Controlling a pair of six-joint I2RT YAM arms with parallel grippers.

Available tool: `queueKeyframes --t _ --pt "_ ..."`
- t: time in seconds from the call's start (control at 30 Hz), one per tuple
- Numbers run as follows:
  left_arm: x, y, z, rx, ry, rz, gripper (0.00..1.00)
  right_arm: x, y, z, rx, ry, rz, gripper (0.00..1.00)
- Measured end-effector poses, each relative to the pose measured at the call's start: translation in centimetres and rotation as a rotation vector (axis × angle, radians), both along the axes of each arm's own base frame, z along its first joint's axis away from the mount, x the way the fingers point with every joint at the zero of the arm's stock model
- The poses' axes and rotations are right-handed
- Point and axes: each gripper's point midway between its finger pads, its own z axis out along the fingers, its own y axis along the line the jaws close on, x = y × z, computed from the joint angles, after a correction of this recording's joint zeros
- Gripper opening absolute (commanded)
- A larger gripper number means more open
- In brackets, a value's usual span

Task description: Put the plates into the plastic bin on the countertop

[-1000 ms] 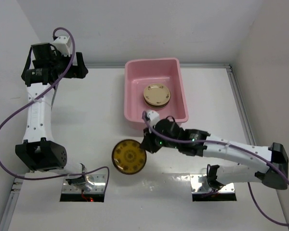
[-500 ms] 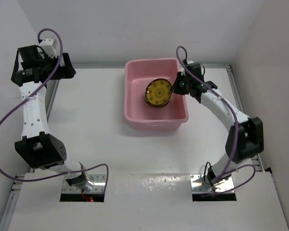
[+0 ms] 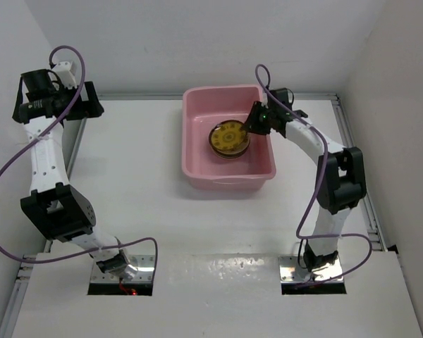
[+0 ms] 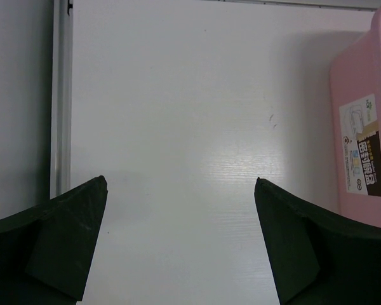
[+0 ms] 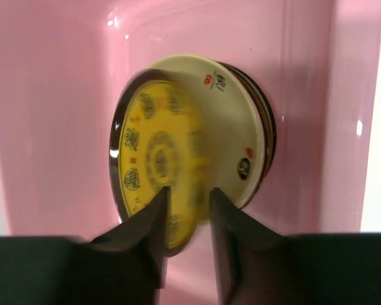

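Note:
The pink plastic bin (image 3: 194, 134) stands at the back middle of the white countertop (image 3: 127, 183). Inside it lies a stack of plates with the amber-yellow patterned plate (image 3: 229, 135) on top. In the right wrist view this plate (image 5: 153, 149) is blurred and leans on a cream plate (image 5: 238, 121) in the bin (image 5: 51, 95). My right gripper (image 3: 252, 121) hangs over the stack's right edge; its jaws (image 5: 188, 189) are slightly apart with the plate's face showing between them. My left gripper (image 3: 90, 104) is open and empty (image 4: 181, 181) above bare countertop left of the bin (image 4: 368, 95).
White walls close in the countertop at the back and both sides. A metal rail (image 4: 61, 95) runs along the left edge. The right arm (image 3: 324, 151) reaches along the right side of the bin.
The right gripper carried the amber-yellow plate from the front of the countertop into the bin; it now rests on the stack and looks let go. The left gripper drifted further left.

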Motion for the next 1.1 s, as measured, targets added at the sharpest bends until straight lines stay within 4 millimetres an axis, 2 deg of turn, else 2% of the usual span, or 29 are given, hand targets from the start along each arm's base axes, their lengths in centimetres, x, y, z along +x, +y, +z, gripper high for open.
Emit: queueKeyframes --t 0.07,0.1,0.17,0.27,0.37,0.43,0.47,0.5,0.53,0.63,0.67,0.73,0.77,0.8,0.87,0.93,0.97,1.03,1.1 --pt "0.1 -0.1 -0.2 -0.004 0.003 -0.008 1.00 0.3 0.0 -0.3 -0.004 0.001 0.001 0.58" --pt "0.1 -0.2 -0.2 -0.007 0.004 -0.011 1.00 0.4 -0.1 -0.4 -0.009 0.002 0.001 0.62" --pt "0.1 -0.3 -0.2 -0.011 0.003 -0.016 1.00 0.8 0.0 -1.0 -0.024 0.010 0.018 0.65" --pt "0.2 -0.4 -0.2 -0.016 0.000 -0.025 1.00 2.0 0.7 -0.7 -0.067 0.000 0.067 0.68" --pt "0.2 -0.6 -0.2 -0.021 -0.002 -0.032 1.00 2.0 1.1 0.4 -0.127 -0.018 0.122 0.70" --pt "0.2 -0.6 -0.2 -0.023 -0.002 -0.035 1.00 1.5 1.2 1.7 -0.168 -0.048 0.144 0.78" --pt "0.2 -0.7 -0.1 -0.023 -0.003 -0.035 1.00 0.9 1.5 2.9 -0.185 -0.065 0.159 0.83" --pt "0.2 -0.7 -0.1 -0.024 -0.003 -0.036 1.00 0.3 1.5 4.2 -0.196 -0.086 0.167 0.96" --pt "0.2 -0.7 -0.1 -0.024 -0.003 -0.037 1.00 -0.3 1.5 5.9 -0.202 -0.115 0.169 1.00" --pt "0.1 -0.7 -0.2 -0.024 0.001 -0.041 1.00 -2.9 0.3 12.7 -0.189 -0.240 0.160 1.00" --pt "0.0 -0.8 -0.2 -0.023 0.003 -0.044 1.00 -3.7 -0.9 15.1 -0.181 -0.284 0.134 1.00" --pt "-0.1 -0.8 -0.3 -0.018 0.007 -0.048 1.00 -5.3 -5.5 19.5 -0.180 -0.353 0.034 1.00" --pt "-0.2 -0.8 -0.2 -0.013 0.008 -0.052 1.00 -6.0 -8.3 20.9 -0.194 -0.374 -0.036 1.00" --pt "-0.4 -0.9 -0.2 -0.009 0.009 -0.055 1.00 -6.9 -11.3 21.4 -0.213 -0.374 -0.109 1.00" --pt "-0.7 -1.1 0.0 0.000 0.005 -0.062 1.00 -9.5 -17.1 20.4 -0.263 -0.315 -0.269 1.00" --pt "-1.0 -1.4 0.2 0.011 0.002 -0.068 1.00 -12.5 -21.7 17.2 -0.308 -0.201 -0.407 1.00" --pt "-1.2 -1.5 0.2 0.016 0.001 -0.070 1.00 -14.3 -23.3 15.0 -0.325 -0.125 -0.472 1.00" --pt "-1.5 -1.9 0.2 0.023 0.000 -0.079 1.00 -17.6 -25.4 10.7 -0.347 0.011 -0.582 1.00" --pt "-1.7 -2.5 0.0 0.023 0.004 -0.093 1.00 -20.9 -26.0 6.9 -0.357 0.133 -0.671 1.00"
